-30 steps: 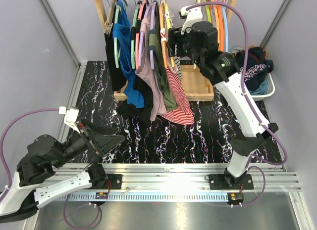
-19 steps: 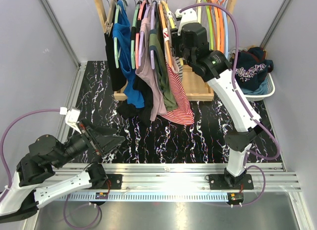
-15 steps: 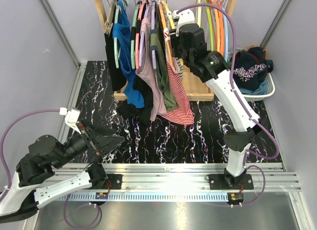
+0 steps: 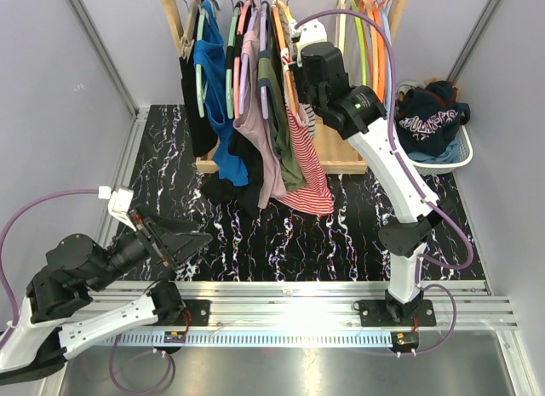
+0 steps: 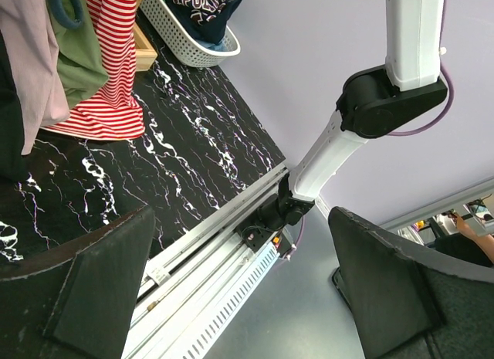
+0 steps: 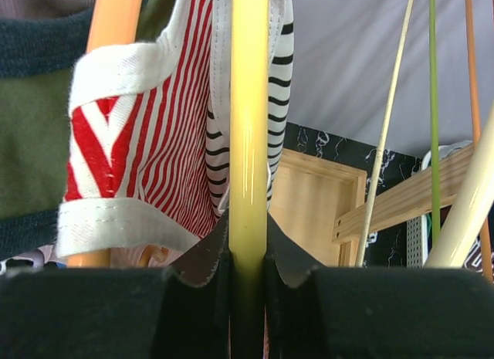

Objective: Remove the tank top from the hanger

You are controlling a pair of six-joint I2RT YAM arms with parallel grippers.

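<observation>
A black-and-white striped tank top (image 6: pixel 282 81) hangs on a yellow hanger (image 6: pixel 249 127), right of a red-and-white striped top (image 6: pixel 154 143) on an orange hanger (image 6: pixel 116 19). My right gripper (image 6: pixel 248 259) is shut on the yellow hanger's bar, which is pinched between both pads. In the top view that gripper (image 4: pixel 298 72) is up at the rack beside the red striped top (image 4: pixel 308 170). My left gripper (image 4: pixel 183 238) is held up at the near left, wide open with nothing between its fingers (image 5: pixel 93 289).
A wooden rack (image 4: pixel 341 149) holds several hung garments, blue (image 4: pixel 213 89), pink and green, with bare hangers (image 4: pixel 366 30) on the right of the rail. A white basket (image 4: pixel 460 153) of dark clothes stands at the far right. Grey walls close in both sides.
My right arm has shifted only slightly at the rack, and its jaws have closed onto the yellow hanger. The left arm has stayed in place, still open.
</observation>
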